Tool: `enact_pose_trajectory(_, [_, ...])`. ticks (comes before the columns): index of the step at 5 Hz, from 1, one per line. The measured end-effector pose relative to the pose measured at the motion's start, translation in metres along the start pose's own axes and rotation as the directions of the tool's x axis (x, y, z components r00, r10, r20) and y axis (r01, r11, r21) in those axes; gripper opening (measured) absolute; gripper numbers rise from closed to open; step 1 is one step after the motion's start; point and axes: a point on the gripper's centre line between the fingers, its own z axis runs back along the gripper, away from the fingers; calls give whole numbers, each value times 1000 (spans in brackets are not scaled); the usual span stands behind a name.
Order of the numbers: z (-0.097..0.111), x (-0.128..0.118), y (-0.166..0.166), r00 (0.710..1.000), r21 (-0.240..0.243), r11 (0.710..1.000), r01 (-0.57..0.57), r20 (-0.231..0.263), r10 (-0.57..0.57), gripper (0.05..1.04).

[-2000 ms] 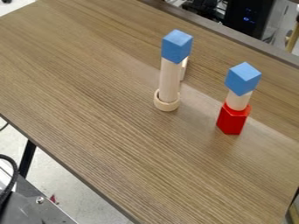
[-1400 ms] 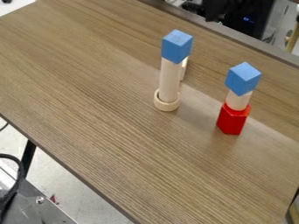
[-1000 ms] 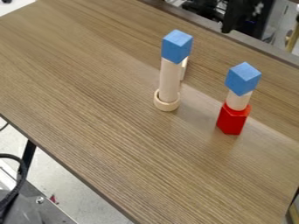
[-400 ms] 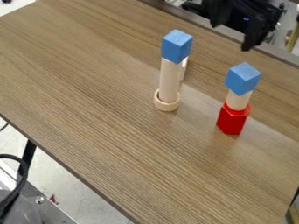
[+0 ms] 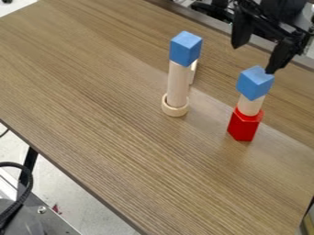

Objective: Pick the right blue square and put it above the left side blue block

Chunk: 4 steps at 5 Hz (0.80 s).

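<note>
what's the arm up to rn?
Nothing is held yet. The black two-finger gripper is over the far right of the brown wood-grain table, jaws open, one tip at the back edge of the right-hand blue cube. That cube sits on a short pale wooden cylinder above a red block. The left-hand blue cube, where it should go, tops a tall pale wooden cylinder. Stacking not done.
</note>
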Motion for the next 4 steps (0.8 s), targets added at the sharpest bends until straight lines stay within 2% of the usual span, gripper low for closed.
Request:
enact_pose_trajectory(3, [-7,4,-6,1000,-8,1000,-19,8,19,1000])
enact_pose_trajectory(4, [-16,3,-8,1000,-8,1000,-17,-13,17,1000])
